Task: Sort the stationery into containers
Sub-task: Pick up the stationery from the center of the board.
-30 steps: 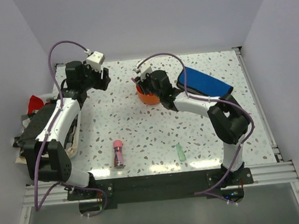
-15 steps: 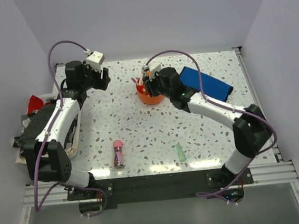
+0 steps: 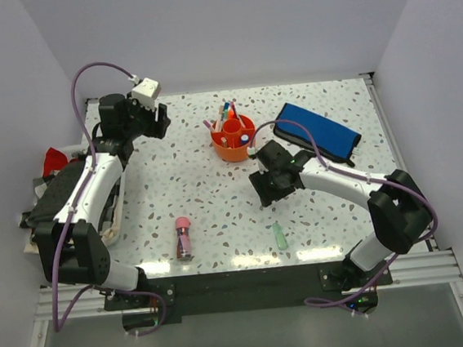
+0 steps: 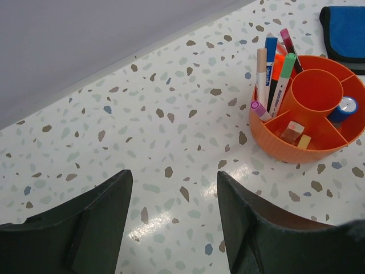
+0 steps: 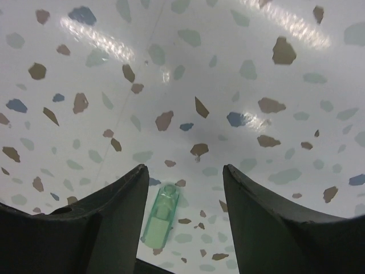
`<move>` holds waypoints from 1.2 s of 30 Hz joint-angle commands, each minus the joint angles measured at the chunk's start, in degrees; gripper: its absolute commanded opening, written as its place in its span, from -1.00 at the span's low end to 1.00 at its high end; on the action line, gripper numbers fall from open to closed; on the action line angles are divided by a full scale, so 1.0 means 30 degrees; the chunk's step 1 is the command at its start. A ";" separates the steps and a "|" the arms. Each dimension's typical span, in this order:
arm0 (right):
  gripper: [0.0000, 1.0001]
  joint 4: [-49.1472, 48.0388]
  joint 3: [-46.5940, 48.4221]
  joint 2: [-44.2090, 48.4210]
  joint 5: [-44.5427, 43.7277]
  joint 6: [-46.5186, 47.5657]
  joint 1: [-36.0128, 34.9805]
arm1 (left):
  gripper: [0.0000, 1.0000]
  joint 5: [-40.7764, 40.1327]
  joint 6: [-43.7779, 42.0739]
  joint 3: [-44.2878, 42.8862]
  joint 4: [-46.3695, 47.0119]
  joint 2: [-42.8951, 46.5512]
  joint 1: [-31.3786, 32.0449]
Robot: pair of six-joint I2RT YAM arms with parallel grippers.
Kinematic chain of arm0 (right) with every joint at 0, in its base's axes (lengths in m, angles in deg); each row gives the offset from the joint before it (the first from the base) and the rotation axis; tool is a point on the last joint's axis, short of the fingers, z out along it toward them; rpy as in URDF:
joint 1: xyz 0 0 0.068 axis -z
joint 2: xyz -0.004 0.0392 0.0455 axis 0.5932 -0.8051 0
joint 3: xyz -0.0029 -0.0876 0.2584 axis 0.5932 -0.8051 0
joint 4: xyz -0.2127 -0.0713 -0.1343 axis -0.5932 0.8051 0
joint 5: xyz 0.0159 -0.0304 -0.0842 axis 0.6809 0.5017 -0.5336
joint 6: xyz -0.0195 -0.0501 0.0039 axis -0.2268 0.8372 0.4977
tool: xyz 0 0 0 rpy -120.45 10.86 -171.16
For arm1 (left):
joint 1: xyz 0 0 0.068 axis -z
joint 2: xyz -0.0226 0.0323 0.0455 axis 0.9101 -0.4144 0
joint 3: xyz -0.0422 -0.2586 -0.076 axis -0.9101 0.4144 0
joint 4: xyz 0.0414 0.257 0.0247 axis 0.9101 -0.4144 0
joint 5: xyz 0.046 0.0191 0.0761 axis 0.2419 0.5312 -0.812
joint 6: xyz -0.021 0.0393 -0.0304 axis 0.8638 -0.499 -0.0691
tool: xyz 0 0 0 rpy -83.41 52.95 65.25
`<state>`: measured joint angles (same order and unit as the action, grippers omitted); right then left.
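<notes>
— Right jaws have swung from the caddy [image 3: 228, 152] toward the near counter [image 3: 200, 185], apart above the green marker [image 5: 162, 216].
— Left jaws?
— Apart, empty, far left. Pens [image 4: 274, 74] and erasers [image 4: 297, 136] are sorted; marker and glue tube [image 3: 183, 236] remain.

The left wrist picture's edge is cutting off the blue pouch [image 4: 348, 25]; overhead, the left arm [image 3: 86, 192] is covering part of a cloth pile [image 3: 50, 162].

Both arms [image 3: 93, 183] wear white shells, black joints, purple cables [image 3: 94, 69].
</notes>
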<state>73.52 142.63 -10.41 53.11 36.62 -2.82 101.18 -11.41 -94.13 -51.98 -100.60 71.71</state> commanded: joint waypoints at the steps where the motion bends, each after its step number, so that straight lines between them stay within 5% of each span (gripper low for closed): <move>1: 0.17 0.1061 -0.1120 0.0075 0.1128 -0.1813 0.0059 | 0.32 0.0599 0.0249 -0.0090 0.0897 0.0559 -0.0161; 25: -0.03 0.0210 -0.4052 -0.1242 0.3796 -0.3836 -0.1374 | 0.33 0.1156 0.0894 0.1610 0.1483 0.1408 -0.0161; 34: -0.45 0.0825 -0.4082 -0.2445 0.3387 -0.4364 -0.1816 | 0.33 0.1156 0.0952 0.1756 0.1571 0.1263 -0.0161; 36: -0.77 0.0942 -0.3819 -0.2270 0.3269 -0.4190 -0.1787 | 0.33 0.1214 0.1011 0.1669 0.1659 0.1174 -0.0161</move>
<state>76.56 133.47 -13.43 61.04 25.32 -6.99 103.74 -9.62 -89.12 -50.41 -98.24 71.63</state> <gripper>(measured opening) 0.250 0.659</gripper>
